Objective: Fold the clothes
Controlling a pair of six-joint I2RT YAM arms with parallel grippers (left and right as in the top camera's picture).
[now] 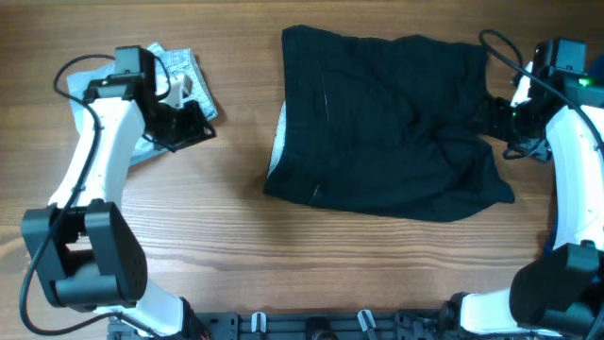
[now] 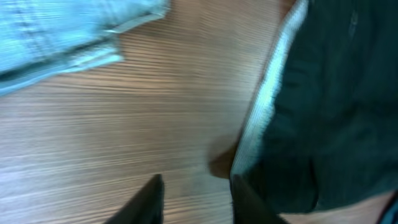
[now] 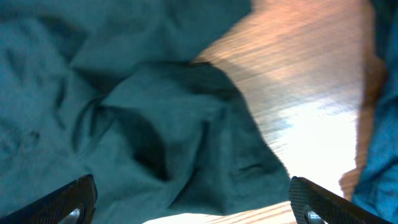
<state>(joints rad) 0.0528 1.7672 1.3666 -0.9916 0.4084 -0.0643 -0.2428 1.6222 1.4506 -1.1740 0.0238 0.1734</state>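
- overhead view: the black shorts lie spread out on the wooden table, toward 1 o'clock from the middle.
- the left gripper is at 9 o'clock from the shorts, well apart from them. it sits over the edge of a light-blue denim garment.
- the right gripper is at 3 o'clock, right at the edge of the shorts.
- from up here you cannot tell how wide either hand is. the wrist views show that.
- left wrist view: the two dark fingers stand a little way apart, with only bare wood between them. this hand holds nothing.
- this view also shows, up close, a pale lining strip along the edge of the shorts, at 1 o'clock from the fingers. the denim is at 11 o'clock.
- right wrist view: the fingers are very far apart, so this hand is wide and holds nothing.
- bumpy folds of the shorts fill the space from 9 to 12 o'clock, and you see them better here than from above.
- a bit of blue cloth shows at 3 o'clock.
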